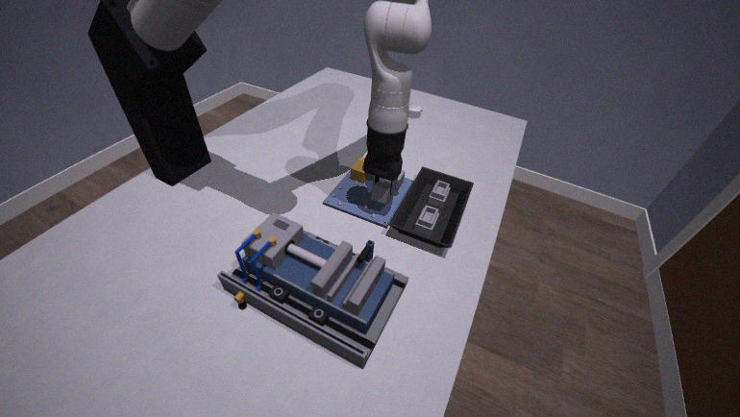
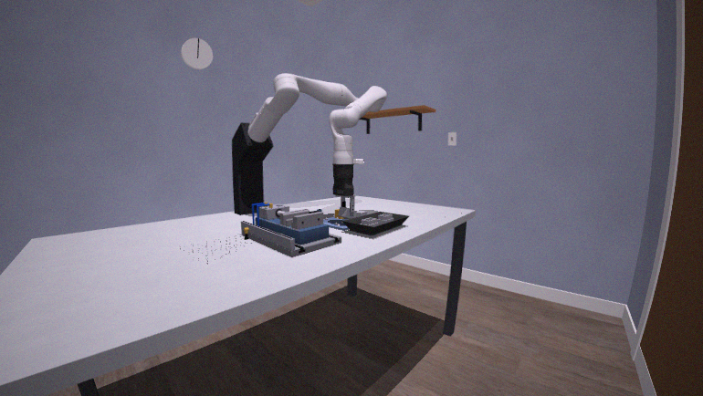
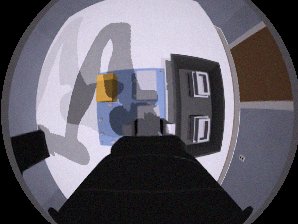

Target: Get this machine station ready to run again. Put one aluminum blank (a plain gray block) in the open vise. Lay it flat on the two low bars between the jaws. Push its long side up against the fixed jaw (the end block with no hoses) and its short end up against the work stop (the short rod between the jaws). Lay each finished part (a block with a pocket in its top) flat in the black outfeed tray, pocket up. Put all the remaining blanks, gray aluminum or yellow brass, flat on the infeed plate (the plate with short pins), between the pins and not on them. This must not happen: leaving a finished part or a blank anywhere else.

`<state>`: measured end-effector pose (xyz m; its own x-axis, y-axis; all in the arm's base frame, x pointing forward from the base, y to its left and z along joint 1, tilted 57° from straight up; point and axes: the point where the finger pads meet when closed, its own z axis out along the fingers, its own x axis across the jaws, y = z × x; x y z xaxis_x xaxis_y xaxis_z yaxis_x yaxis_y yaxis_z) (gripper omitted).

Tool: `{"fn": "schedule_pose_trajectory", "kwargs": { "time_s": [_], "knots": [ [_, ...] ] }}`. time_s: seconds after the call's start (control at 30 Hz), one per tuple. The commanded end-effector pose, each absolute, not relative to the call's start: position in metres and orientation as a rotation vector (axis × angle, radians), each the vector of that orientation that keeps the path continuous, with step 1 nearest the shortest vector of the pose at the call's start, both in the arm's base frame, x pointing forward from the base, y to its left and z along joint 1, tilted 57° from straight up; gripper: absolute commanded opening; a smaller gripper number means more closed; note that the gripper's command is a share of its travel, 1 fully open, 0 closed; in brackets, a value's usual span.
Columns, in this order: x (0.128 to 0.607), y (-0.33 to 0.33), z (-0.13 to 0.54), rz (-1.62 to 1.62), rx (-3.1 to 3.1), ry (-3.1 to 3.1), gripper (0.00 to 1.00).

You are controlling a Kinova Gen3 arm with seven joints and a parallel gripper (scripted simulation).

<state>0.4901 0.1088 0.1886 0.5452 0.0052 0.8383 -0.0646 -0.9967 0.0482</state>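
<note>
My gripper point(image 1: 383, 187) hangs over the blue infeed plate point(image 1: 368, 199) and is shut on a gray aluminum blank point(image 1: 382, 194), held just above the plate. The blank also shows in the wrist view point(image 3: 148, 123). A yellow brass blank point(image 1: 358, 170) sits at the plate's far left corner; it also shows in the wrist view point(image 3: 107, 87). Two finished parts point(image 1: 439, 190) point(image 1: 427, 216) lie pocket up in the black outfeed tray point(image 1: 432, 212). The vise point(image 1: 315, 272) stands open at the front, with nothing between its jaws; the work stop point(image 1: 366, 250) is at its far side.
The arm's black base column point(image 1: 150, 98) stands at the back left. The table's right edge runs close behind the tray. In the exterior view, fine dark specks point(image 2: 211, 248) dot the table left of the vise.
</note>
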Motion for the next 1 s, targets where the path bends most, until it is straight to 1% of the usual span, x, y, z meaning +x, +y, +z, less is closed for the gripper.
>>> {"fn": "schedule_pose_trajectory", "kwargs": {
  "time_s": [0.0, 0.97],
  "knots": [
    [0.4911, 0.1069, 0.1882, 1.466, 2.697, -0.070, 0.00],
    [0.4908, 0.1055, 0.1882, 1.467, 2.699, -0.080, 0.00]
  ]
}}
